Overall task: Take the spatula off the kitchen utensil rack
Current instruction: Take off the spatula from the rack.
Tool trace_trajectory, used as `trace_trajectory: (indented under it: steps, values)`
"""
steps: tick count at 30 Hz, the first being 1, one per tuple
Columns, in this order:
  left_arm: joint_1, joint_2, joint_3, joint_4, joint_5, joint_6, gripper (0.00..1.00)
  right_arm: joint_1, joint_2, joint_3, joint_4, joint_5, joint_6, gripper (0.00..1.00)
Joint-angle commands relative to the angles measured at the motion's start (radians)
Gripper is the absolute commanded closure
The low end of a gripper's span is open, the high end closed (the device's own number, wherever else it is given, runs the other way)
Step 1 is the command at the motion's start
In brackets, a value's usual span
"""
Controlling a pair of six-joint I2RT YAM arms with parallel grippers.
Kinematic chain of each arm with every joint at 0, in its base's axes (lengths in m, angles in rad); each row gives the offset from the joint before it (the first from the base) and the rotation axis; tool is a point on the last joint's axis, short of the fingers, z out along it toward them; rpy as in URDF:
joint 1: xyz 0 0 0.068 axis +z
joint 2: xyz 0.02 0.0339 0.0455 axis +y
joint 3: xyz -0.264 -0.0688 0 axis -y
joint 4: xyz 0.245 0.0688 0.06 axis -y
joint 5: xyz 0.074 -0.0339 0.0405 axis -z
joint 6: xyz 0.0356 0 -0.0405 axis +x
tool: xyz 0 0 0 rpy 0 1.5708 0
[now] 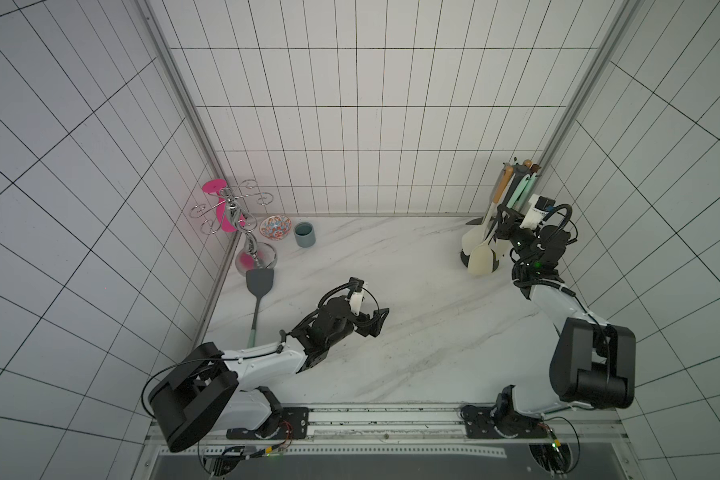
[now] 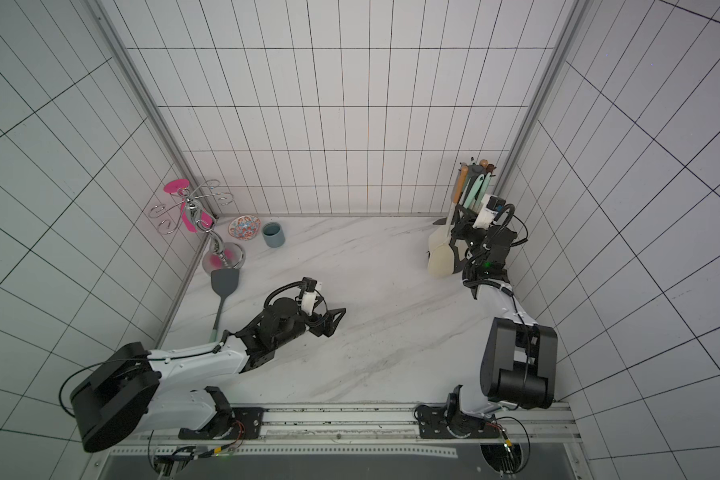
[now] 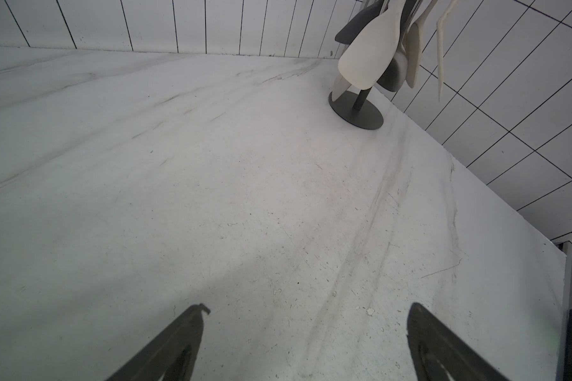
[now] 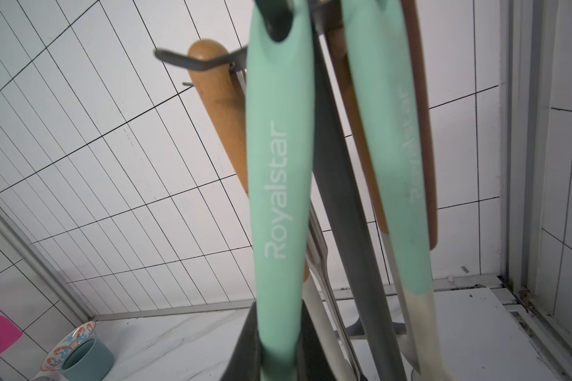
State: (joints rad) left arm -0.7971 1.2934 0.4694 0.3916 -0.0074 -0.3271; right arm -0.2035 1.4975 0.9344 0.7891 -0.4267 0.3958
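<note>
The kitchen utensil rack [image 1: 464,257] stands in the back right corner, a dark grey pole [image 4: 340,198] on a round base [image 3: 355,110], with several utensils hanging from its hooks [image 2: 472,166]. My right gripper [image 1: 501,220] is at the rack, shut on the mint-green handle of a hanging spatula [image 4: 278,165]. The dark fingers [image 4: 245,346] press both sides of that handle, and its top hole still sits on a hook. My left gripper [image 1: 381,320] hovers low over the middle of the table, open and empty [image 3: 307,306].
A dark grey spatula [image 1: 260,282] with a mint handle lies on the table at the left. Behind it stand a chrome loop-armed stand [image 1: 235,220], a patterned bowl [image 1: 275,227] and a blue-grey cup [image 1: 304,234]. Tiled walls close in on the rack.
</note>
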Motion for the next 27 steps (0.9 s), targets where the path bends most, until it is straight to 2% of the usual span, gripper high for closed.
trace_trajectory:
  steps: [1, 5, 13, 27]
  values:
    - [-0.002, -0.006, 0.011, 0.008, -0.014, 0.01, 0.03, -0.009, -0.006, -0.02, 0.144, -0.034, -0.008, 1.0]
    - [-0.002, -0.002, 0.012, 0.009, -0.014, 0.011, 0.03, -0.008, -0.047, -0.069, 0.206, 0.037, -0.055, 1.0]
    - [-0.002, 0.006, 0.014, 0.011, -0.011, 0.013, 0.03, -0.002, -0.142, -0.152, 0.211, 0.178, -0.111, 1.0]
    - [-0.002, 0.014, 0.016, 0.01, -0.016, 0.017, 0.03, 0.05, -0.268, -0.24, 0.143, 0.25, -0.14, 1.0]
